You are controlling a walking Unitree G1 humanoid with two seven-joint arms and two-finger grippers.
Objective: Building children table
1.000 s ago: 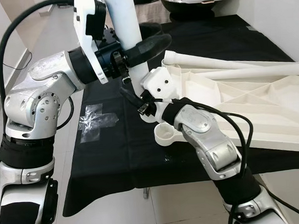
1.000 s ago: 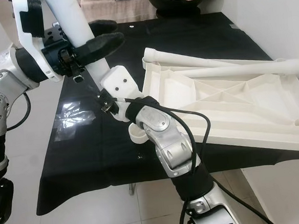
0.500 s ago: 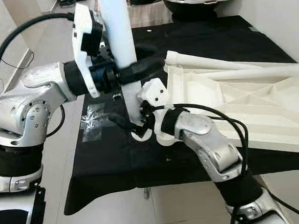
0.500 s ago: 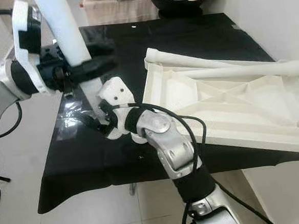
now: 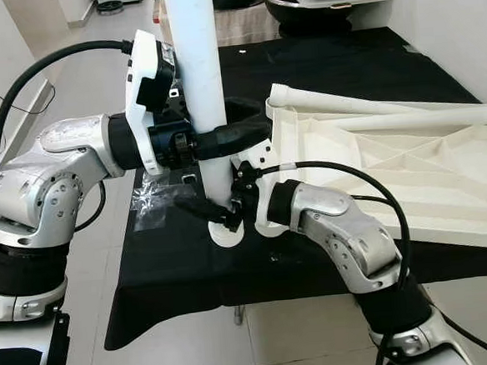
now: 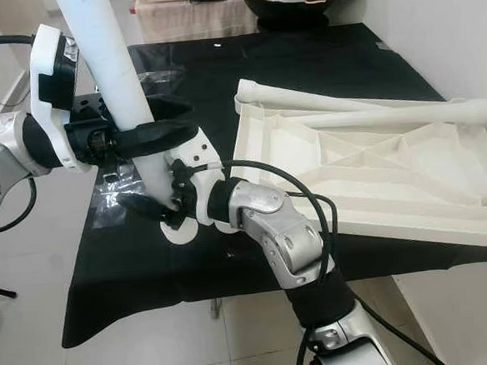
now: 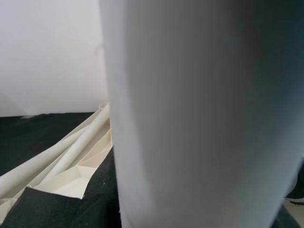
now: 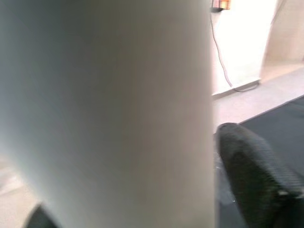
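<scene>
Table leg (image 5: 200, 77): top cut off by the frame edge; a blur in my wrist views. My right gripper (image 5: 219, 217): finger spacing hidden behind that leg.

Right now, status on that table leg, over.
Left claw clamped on upright white leg. Right claw at its foot, above the black cloth. Tabletop upside down alongside.

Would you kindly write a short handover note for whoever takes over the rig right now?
Left gripper: shut on the upright white leg, mid-length.
Right gripper: at the leg's lower end, above the black table; grip unclear.
Tabletop: upside down on the black table, two more legs lying across it.
Done: one leg lifted and stood up.
Left: fit all legs into the tabletop.
</scene>
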